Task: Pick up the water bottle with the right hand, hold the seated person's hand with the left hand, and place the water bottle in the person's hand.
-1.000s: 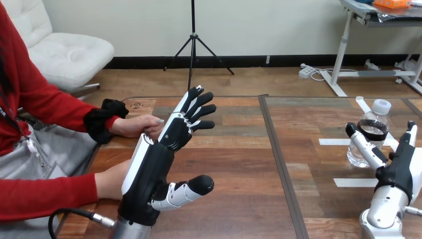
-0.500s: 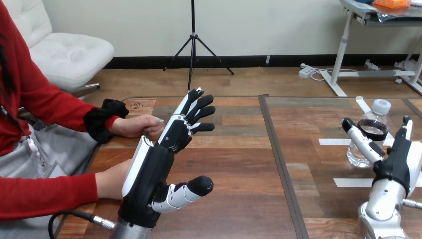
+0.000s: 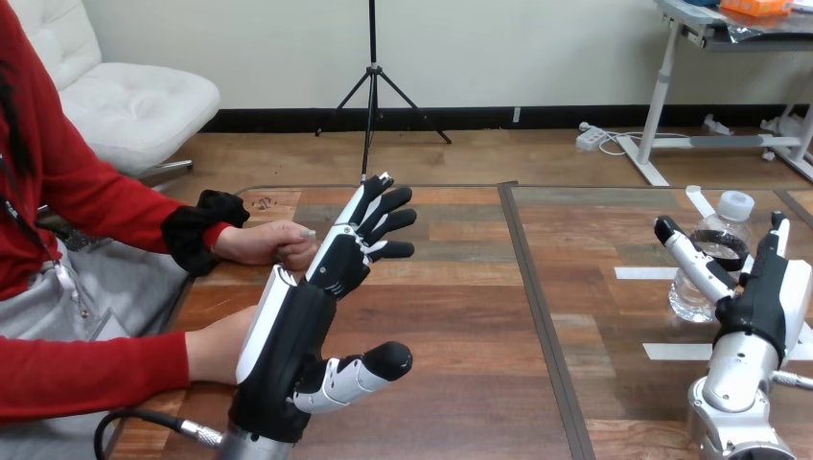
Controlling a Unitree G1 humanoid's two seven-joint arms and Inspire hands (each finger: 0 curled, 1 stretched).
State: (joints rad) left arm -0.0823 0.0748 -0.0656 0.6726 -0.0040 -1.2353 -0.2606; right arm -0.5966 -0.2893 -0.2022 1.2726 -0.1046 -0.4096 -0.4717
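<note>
A clear water bottle (image 3: pixel 721 251) with a white cap stands upright at the table's right. My right hand (image 3: pixel 759 292) is open around it, thumb on the bottle's left side and fingers on its right, not closed on it. My left hand (image 3: pixel 312 311) is open at the left, fingers straight and pointing away from me, thumb stretched out to the right. The person's hand (image 3: pixel 267 241) rests on the table just left of my left fingers (image 3: pixel 379 216), close to them; contact is unclear. Another hand of the person (image 3: pixel 216 345) lies partly hidden behind my left palm.
White tape strips (image 3: pixel 675 351) mark the table near the bottle. A dark seam (image 3: pixel 537 316) runs down the table between its two halves. The wooden surface between my two hands is bare.
My right hand has barely moved, and its thumb and fingers still flank the bottle. My left hand has barely moved. The person's hands stay put.
</note>
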